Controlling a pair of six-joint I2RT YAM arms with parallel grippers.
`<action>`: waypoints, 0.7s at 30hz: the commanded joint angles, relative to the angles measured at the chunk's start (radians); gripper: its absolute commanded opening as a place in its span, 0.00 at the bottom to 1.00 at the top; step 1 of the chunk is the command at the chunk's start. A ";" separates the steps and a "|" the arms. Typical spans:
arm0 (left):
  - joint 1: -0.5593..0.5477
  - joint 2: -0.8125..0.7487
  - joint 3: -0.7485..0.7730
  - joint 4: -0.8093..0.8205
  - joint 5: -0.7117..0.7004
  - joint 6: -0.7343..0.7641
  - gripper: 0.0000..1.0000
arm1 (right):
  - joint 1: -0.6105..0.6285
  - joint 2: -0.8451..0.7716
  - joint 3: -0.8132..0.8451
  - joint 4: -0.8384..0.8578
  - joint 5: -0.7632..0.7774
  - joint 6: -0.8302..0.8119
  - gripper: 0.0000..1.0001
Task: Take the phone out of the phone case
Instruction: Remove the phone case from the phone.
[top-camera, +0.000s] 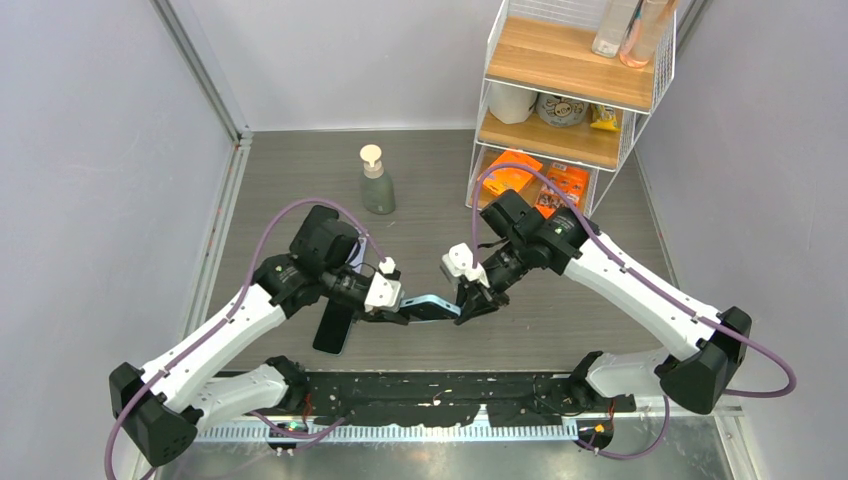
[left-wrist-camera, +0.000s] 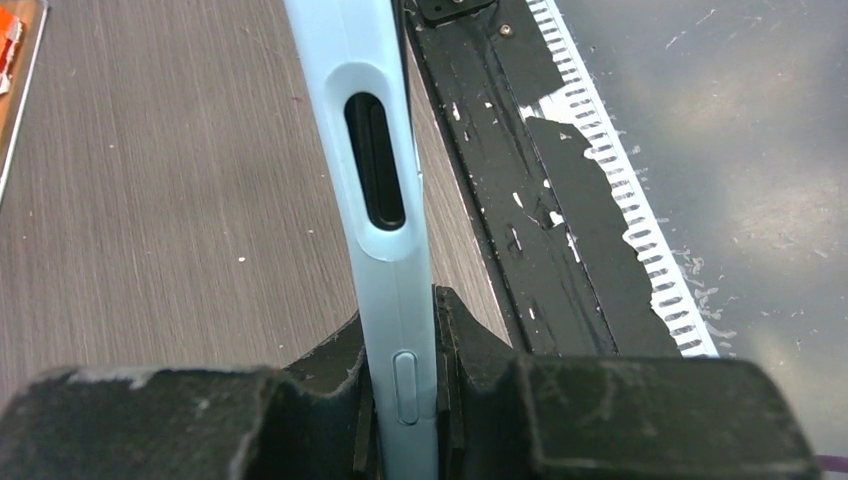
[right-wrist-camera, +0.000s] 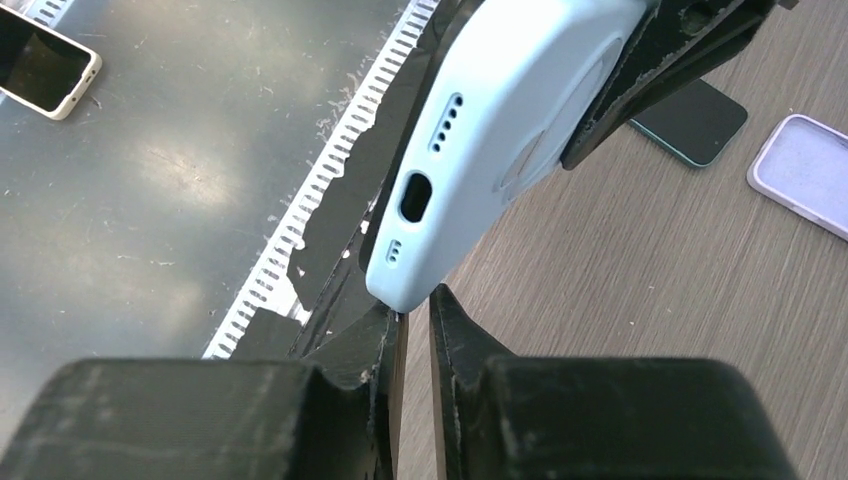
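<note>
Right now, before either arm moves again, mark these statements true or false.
1. The left gripper is clamped on the light blue phone case. True.
2. The soap dispenser lies on its side. False: it stands upright.
3. A dark phone lies on the table beside the left arm. True.
4. The case rests flat on the table. False: it is held up between the two arms.
5. The right gripper is far from the case. False: its fingertips sit right at the case's end.
</note>
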 joint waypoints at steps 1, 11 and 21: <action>-0.033 -0.006 -0.004 -0.037 0.036 0.046 0.00 | -0.005 0.011 0.070 0.107 0.021 0.039 0.05; 0.011 -0.059 -0.002 0.047 0.007 -0.037 0.00 | -0.007 -0.051 -0.011 0.132 0.186 0.081 0.23; 0.083 -0.070 0.016 0.125 0.035 -0.135 0.00 | -0.006 -0.139 -0.067 0.170 0.248 0.113 0.57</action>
